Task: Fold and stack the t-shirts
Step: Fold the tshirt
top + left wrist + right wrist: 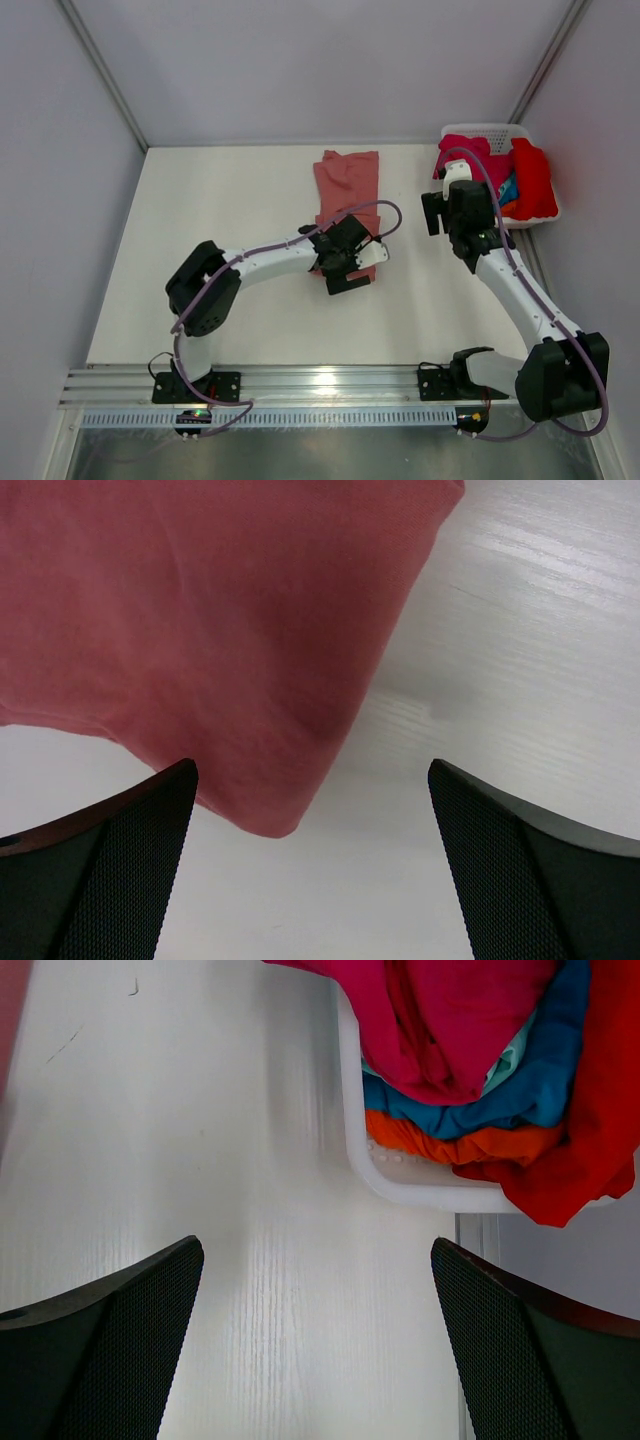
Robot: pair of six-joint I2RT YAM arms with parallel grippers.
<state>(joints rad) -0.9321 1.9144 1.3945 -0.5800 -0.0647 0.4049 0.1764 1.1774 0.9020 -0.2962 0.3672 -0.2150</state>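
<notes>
Pincers on both arms stood released, jaws wide, nothing gripped. Left pincer [310,772] hung over the near end of the salmon t-shirt [348,185], which lay as a narrow strip mid-bench, well apart from the basket. One shirt corner showed between the fingers, nearer the left one; contact could not be told. Right pincer [315,1250] hung over bare bench [230,250], just beside the white basket [350,1110] at the far right corner. The basket held a magenta t-shirt [450,1020] on top, blue [540,1090] and orange [450,1142] beneath, and a red t-shirt [600,1110] draped over the rim.
</notes>
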